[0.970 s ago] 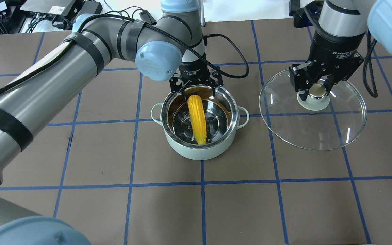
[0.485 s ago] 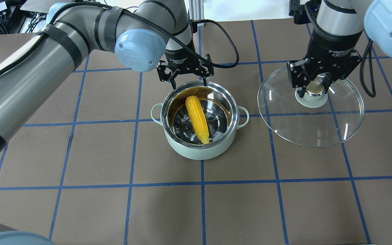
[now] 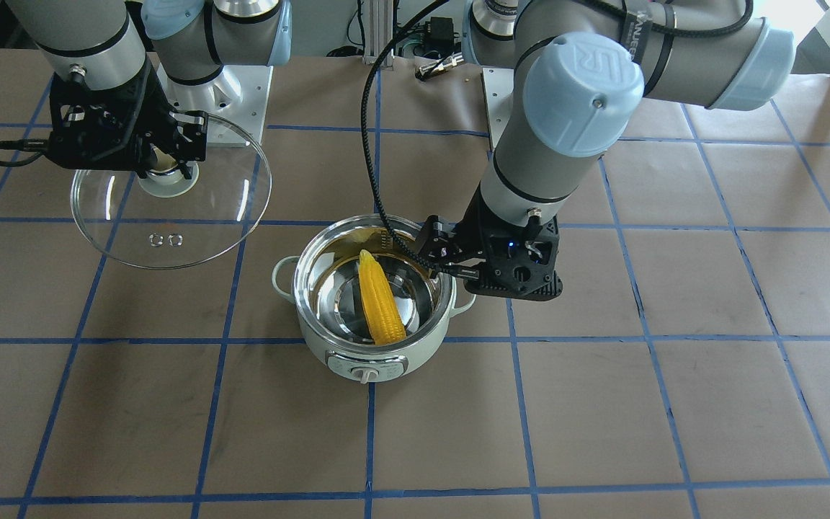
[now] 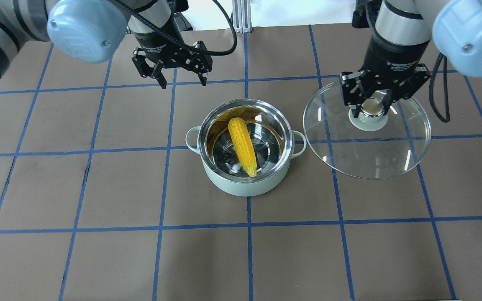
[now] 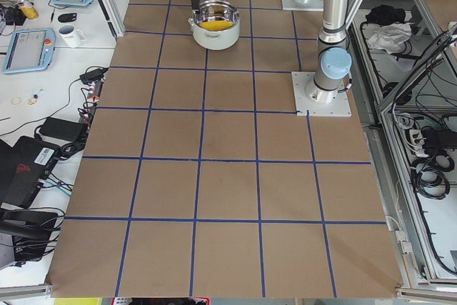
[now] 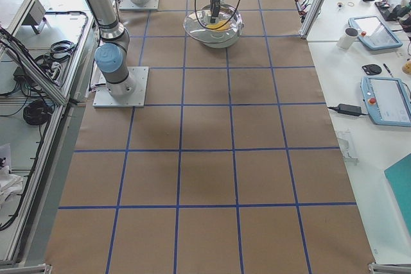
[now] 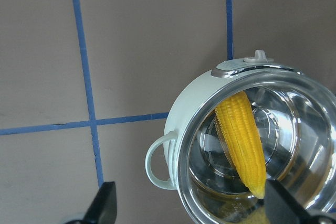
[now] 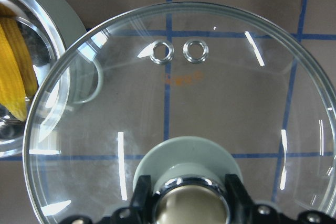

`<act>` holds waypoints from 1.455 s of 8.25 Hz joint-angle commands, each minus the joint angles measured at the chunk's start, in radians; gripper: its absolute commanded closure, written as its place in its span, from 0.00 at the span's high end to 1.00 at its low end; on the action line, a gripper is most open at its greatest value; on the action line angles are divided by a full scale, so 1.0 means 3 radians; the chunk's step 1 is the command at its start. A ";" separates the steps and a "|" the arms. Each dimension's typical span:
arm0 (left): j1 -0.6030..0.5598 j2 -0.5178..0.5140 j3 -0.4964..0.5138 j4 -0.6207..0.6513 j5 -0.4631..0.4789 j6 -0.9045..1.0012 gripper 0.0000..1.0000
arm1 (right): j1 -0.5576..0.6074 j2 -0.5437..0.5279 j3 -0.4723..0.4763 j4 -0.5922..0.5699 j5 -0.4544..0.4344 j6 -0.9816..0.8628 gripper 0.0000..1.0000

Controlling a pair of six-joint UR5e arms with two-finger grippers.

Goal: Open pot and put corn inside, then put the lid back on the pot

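Note:
The mint-green pot stands open mid-table, its dial side showing in the front view. The yellow corn lies inside it, leaning on the steel wall, and also shows in the front view and the left wrist view. My left gripper is open and empty, raised behind and to the left of the pot. My right gripper is shut on the knob of the glass lid and holds it to the right of the pot. In the right wrist view the lid overlaps the pot's side handle.
The brown table carries a blue tape grid. Cables and electronics lie along the back edge. The arm bases stand behind the pot. A side bench holds a mug and tablets.
My open left gripper has lifted off the pot's back rim and moved back and left. My right gripper has carried the lid a little left, toward the pot. The corn has tilted slightly.

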 commanded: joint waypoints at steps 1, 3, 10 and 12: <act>0.0081 0.0307 -0.0025 -0.0061 0.0030 0.0237 1.00 | 0.0766 0.0420 -0.0220 -0.0450 0.0043 0.0948 0.44; 0.0111 0.0441 -0.0035 -0.0056 0.0163 0.0323 1.00 | 0.1122 0.0733 -0.0395 -0.0619 0.0098 0.1482 0.44; 0.0111 0.0446 -0.0096 -0.0020 0.0209 0.0339 1.00 | 0.1199 0.0898 -0.0017 -0.1157 0.0395 0.1387 0.43; 0.0111 0.0451 -0.0091 -0.0015 0.0214 0.0339 1.00 | 0.1199 0.0903 -0.0017 -0.1177 0.0385 0.1377 0.43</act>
